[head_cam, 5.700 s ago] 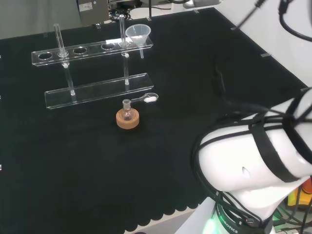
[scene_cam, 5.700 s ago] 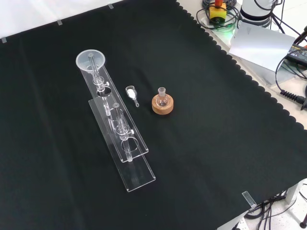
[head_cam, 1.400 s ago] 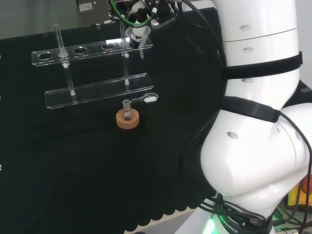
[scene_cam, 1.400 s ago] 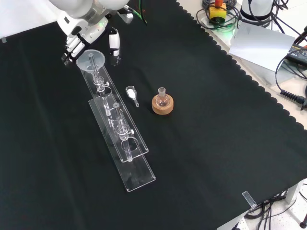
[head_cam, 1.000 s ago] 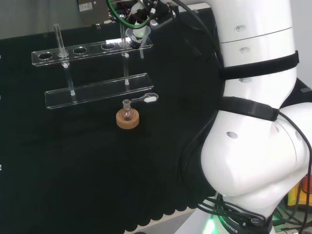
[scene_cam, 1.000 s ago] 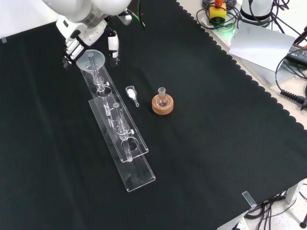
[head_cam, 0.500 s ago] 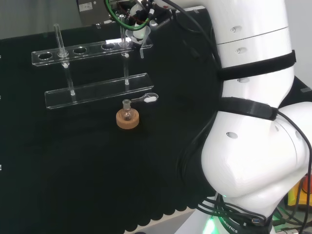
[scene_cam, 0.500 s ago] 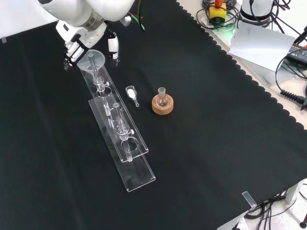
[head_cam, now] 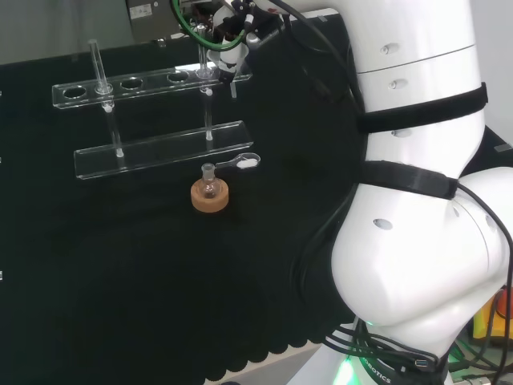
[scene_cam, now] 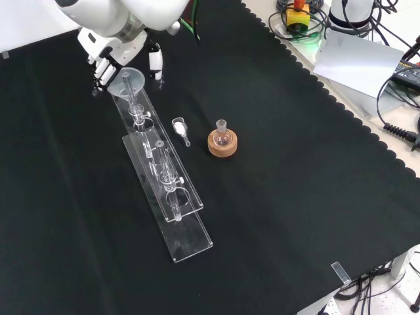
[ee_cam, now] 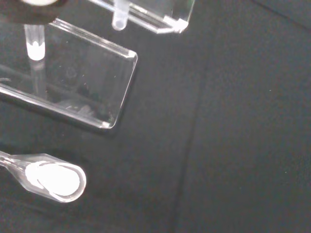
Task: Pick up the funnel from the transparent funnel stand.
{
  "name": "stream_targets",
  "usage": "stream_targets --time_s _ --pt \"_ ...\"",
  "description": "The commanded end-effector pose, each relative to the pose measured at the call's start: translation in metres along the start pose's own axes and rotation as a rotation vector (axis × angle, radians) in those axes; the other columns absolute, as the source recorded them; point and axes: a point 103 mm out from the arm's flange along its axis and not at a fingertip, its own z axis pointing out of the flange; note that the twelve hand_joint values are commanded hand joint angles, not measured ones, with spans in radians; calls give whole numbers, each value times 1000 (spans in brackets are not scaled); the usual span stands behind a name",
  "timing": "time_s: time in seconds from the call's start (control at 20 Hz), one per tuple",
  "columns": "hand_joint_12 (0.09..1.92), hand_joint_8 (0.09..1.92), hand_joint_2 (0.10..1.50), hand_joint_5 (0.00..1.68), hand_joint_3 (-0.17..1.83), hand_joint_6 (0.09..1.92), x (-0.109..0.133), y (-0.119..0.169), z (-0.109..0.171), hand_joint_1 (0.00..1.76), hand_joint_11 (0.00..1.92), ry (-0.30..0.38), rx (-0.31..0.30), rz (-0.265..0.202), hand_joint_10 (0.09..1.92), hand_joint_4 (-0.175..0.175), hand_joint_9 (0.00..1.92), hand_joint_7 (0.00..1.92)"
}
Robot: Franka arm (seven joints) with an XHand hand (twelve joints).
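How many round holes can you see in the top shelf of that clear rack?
3 open holes show in the funnel stand in the head view, in a row along its top shelf. The end under the hand may hide another, holding the funnel.

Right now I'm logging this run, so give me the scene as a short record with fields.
hand: at the funnel end of the rack, fingers around the funnel's rim
funnel: seated in the clear rack
flask: upright in a cork ring, apart from the rack
scoop: on the cloth between rack and flask, holds white powder
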Motion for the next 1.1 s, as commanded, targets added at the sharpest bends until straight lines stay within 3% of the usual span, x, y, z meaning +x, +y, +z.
stream_targets --time_s 0.05,0.7,1.1 --pt "1399 654 774 416 148 87 -1 0 -3 682 327 -25 -4 11 580 -12 591 326" --pt "1379 650 781 490 185 92 -13 -20 -22 694 359 -39 -64 41 563 -11 659 392" --pt "1350 637 762 510 228 96 -13 -25 -21 702 387 -48 -57 43 528 -12 696 408"
